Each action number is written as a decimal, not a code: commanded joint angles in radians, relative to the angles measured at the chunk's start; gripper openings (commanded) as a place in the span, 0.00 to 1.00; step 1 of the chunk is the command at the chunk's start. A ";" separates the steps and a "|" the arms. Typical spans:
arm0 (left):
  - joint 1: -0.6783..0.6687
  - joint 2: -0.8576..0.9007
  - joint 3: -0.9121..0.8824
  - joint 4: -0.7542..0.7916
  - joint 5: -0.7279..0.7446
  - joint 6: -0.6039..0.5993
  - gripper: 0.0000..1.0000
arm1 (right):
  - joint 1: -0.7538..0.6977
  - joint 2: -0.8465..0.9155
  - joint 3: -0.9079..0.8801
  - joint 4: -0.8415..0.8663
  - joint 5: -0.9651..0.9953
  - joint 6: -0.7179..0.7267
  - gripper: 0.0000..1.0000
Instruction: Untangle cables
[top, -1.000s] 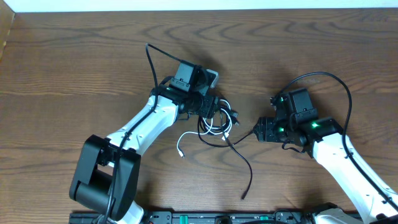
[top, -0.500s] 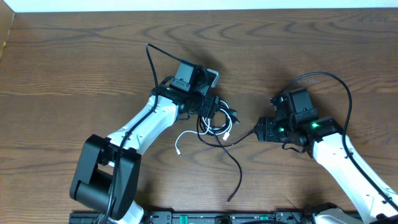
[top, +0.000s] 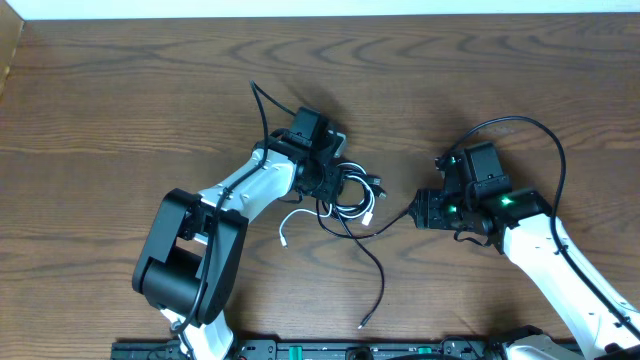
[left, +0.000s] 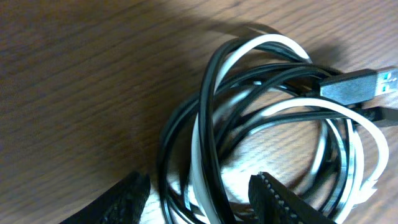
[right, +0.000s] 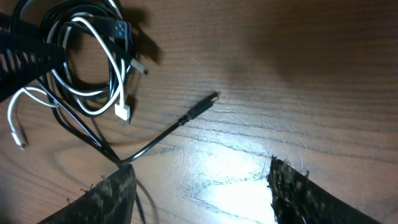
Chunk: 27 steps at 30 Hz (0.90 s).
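Note:
The cables lie as one tangle (top: 352, 195) mid-table: a white cable (top: 298, 216) looped with a long black cable whose loose tail (top: 381, 276) runs toward the front edge. My left gripper (top: 335, 184) sits on the tangle's left side. In the left wrist view its jaws (left: 199, 202) are open astride white strands (left: 205, 143) and black strands (left: 163, 155), with a USB plug (left: 357, 84) at the right. My right gripper (top: 418, 210) is open just right of the tangle. In its wrist view a black plug end (right: 202, 106) lies ahead of the empty jaws (right: 199, 193).
The wooden table (top: 120, 100) stretches to a pale wall along the back. A thick black robot wire (top: 545, 140) arcs over my right arm, and another (top: 262, 105) rises behind my left wrist. A black rail (top: 340, 350) lines the front edge.
My left arm swung its elbow rightward and turned its wrist over the tangle, jaws narrowing slightly. The black tail's end slid left toward the front edge. The right arm stayed still.

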 joint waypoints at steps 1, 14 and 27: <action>0.003 0.011 -0.022 -0.011 -0.041 0.000 0.41 | 0.008 0.002 0.008 -0.006 0.011 0.008 0.65; -0.002 -0.184 0.003 -0.034 0.377 -0.053 0.07 | 0.010 0.002 0.008 -0.006 0.011 0.009 0.72; -0.171 -0.571 0.003 0.013 0.435 -0.057 0.08 | 0.010 0.002 0.008 0.143 -0.207 0.008 0.79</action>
